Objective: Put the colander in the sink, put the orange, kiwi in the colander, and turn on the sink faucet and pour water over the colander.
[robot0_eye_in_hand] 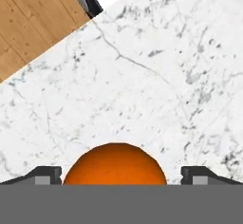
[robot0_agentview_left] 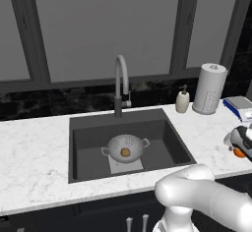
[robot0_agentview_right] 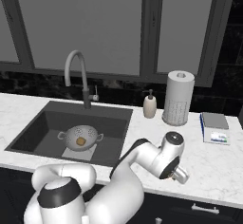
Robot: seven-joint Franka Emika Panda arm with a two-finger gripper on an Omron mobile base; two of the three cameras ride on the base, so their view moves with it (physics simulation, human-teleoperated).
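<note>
A: Status of the orange [robot0_eye_in_hand: 115, 164]?

B: One orange, resting on the white marble bench [robot0_eye_in_hand: 142, 85], at 6 o'clock in the hand view. It sits between the two finger tips [robot0_eye_in_hand: 45, 175] of the hand [robot0_eye_in_hand: 115, 176]; they stand spread wide, one on each side, and neither touches the fruit. In the left base view the same orange [robot0_agentview_left: 239, 153] shows at about 3 o'clock, just under the hand [robot0_agentview_left: 241, 140], well to the right of the sink [robot0_agentview_left: 162, 142].

A: Step in hand?

B: Judged: grasping the orange. One colander [robot0_agentview_left: 126, 147] already stands in the sink on the lighter square, with one small brown thing inside, taken to be the kiwi [robot0_agentview_left: 125, 152]. So colander placed, kiwi in, orange pending, water pending.

A: Next move?

B: Settle the hand a little lower so the fingers bracket the widest part of the fruit, then close. It is round and smooth and could roll out if pinched high. After that, lift and carry it left to the colander.

A: Other counts?

B: One sink faucet [robot0_agentview_left: 120, 81] at 12 o'clock of the basin, no water seen running. One soap dispenser [robot0_agentview_left: 182, 100], one paper towel roll [robot0_agentview_left: 209, 89].
</note>
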